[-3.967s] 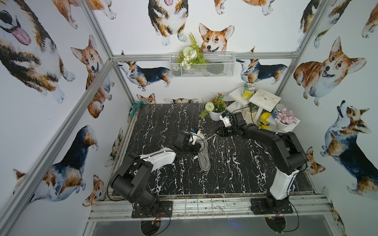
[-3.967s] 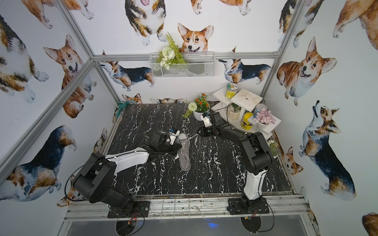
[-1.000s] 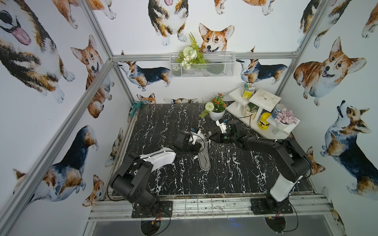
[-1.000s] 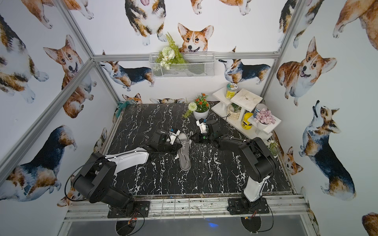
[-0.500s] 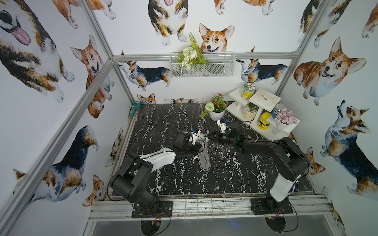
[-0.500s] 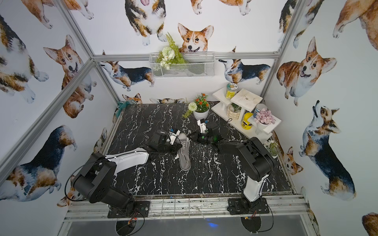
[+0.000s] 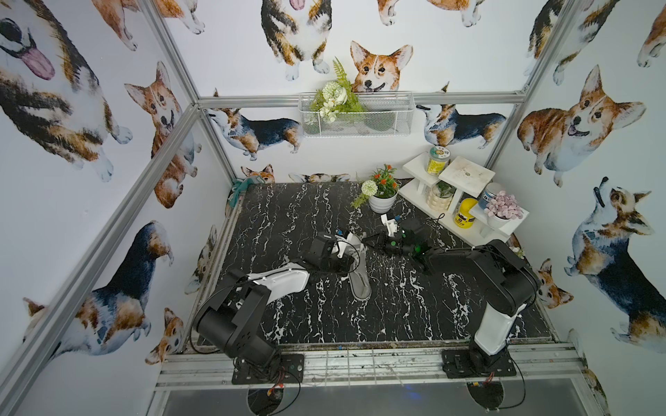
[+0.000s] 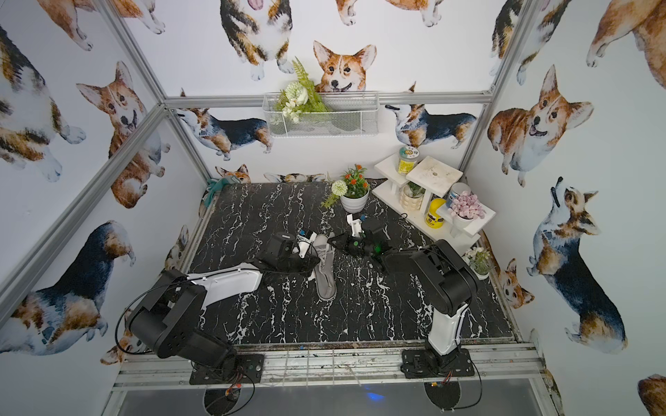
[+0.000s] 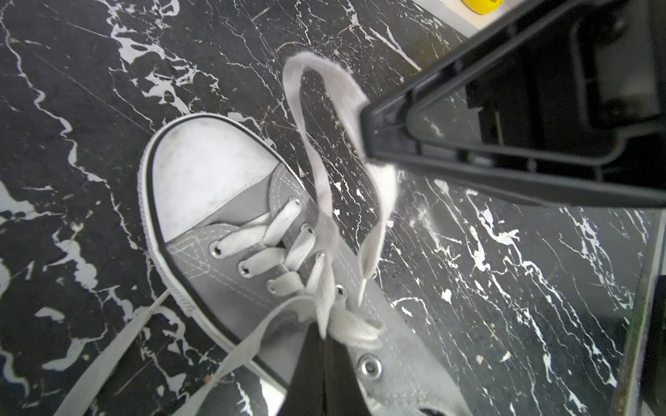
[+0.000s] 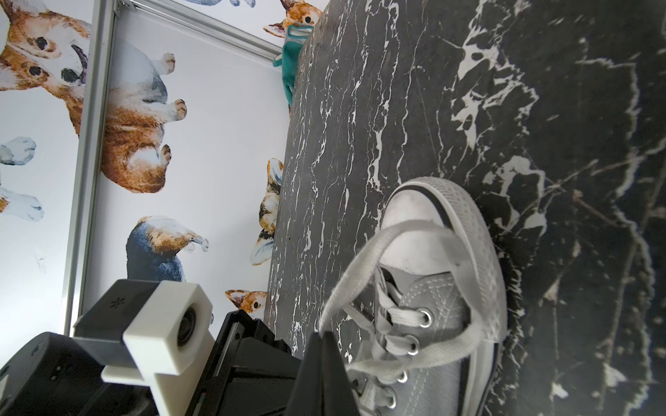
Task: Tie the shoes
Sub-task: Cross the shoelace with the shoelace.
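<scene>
Now that my right gripper (image 9: 371, 140) has swung in from the pot side, its lace arches into a loop over the toe.
Both jaws are clamped on the white laces (image 9: 319, 173); the left gripper (image 9: 322, 338) pins the crossing by the upper eyelets, unmoved. I judge a bow loop is forming, with no knot yet. The grey sneaker (image 7: 360, 284) lies mid-way across the black marble table (image 7: 324, 317), toe away from me. The flower pot (image 7: 382, 203) and shelf (image 7: 465, 176) stand side by side.
</scene>
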{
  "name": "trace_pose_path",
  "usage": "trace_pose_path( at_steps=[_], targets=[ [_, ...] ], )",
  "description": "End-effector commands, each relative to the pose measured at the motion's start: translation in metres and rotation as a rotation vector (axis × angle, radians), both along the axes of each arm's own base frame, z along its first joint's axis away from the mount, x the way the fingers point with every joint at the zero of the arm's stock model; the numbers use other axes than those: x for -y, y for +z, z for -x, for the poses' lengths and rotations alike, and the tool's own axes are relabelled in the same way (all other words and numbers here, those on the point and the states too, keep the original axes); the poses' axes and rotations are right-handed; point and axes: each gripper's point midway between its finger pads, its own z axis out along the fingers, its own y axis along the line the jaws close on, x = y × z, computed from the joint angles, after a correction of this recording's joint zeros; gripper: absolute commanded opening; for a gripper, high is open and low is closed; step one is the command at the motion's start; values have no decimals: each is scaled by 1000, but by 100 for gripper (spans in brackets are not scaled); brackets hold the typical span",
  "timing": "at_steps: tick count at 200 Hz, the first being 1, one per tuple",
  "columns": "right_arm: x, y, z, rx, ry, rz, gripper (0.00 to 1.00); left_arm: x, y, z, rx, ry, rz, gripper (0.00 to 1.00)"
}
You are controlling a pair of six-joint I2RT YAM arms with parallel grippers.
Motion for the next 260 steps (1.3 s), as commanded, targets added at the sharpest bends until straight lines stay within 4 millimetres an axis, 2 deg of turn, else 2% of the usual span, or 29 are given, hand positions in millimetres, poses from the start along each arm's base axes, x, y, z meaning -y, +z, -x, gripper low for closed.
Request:
trace_pose_path(
  at_steps=[1, 200, 237, 260],
  targets=[
    [-5, 10, -1, 22, 7, -40, 0, 2, 4, -2, 20, -5, 15, 0],
    [-11, -9, 24, -118, 77, -90, 0, 2, 11, -6, 50, 4, 17, 0],
    [-10, -22, 20, -120, 83, -22, 0, 4, 15, -6, 59, -4, 31, 0],
    [-11, -30, 10, -111, 81, 29, 0, 6, 16, -6, 60, -10, 39, 0]
  ],
)
